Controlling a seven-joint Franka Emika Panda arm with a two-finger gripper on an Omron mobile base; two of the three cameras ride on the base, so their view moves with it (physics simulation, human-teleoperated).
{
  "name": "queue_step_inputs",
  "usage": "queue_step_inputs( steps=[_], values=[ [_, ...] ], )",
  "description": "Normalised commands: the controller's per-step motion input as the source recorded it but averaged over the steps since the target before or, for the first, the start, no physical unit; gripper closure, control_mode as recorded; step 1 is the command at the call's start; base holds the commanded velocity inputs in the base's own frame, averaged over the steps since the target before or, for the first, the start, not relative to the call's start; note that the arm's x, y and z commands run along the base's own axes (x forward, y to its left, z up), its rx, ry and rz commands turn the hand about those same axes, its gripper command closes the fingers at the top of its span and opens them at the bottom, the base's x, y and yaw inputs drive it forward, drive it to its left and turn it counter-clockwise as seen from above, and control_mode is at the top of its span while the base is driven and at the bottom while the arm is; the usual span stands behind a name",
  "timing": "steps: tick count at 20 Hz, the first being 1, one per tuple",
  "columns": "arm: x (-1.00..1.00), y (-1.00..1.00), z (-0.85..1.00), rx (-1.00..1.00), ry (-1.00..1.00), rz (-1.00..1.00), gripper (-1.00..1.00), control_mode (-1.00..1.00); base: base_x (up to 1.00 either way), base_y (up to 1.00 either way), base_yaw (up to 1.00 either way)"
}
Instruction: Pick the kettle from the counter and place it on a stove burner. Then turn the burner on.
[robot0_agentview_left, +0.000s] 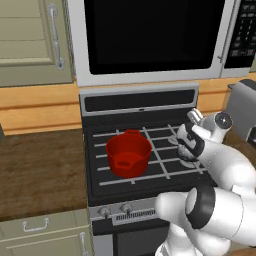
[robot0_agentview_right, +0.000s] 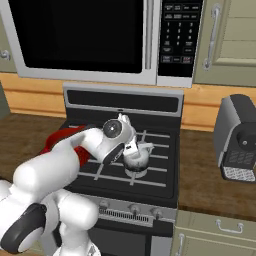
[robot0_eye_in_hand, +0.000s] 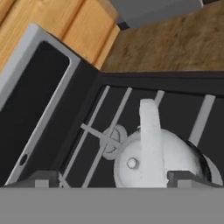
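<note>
The pale markings on the black keypad panel (robot0_agentview_right: 179, 30) of the silver microwave are too blurred to read.

Kettle (robot0_eye_in_hand: 157, 162) is mottled silver-white with a pale handle, sitting on pale grey grate bars (robot0_eye_in_hand: 94, 144) over a black cooktop (robot0_agentview_left: 165, 150). Pot (robot0_agentview_left: 128, 152) at centre left of the left base view is solid red. Worktop (robot0_agentview_left: 40, 170) is dark brown wood grain, drawer fronts (robot0_agentview_left: 45, 232) pale olive-green.
</note>
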Motion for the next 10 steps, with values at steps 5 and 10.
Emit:
queue_step_inputs(
  steps=[5,10],
  values=[
    [-0.66,-0.39,0.8,0.0,-0.17,-0.03,-1.0,-1.0,0.0,0.0,0.0],
    [-0.99,-0.81,0.68,0.0,-0.23,-0.05,-1.0,-1.0,0.0,0.0,0.0]
  ],
)
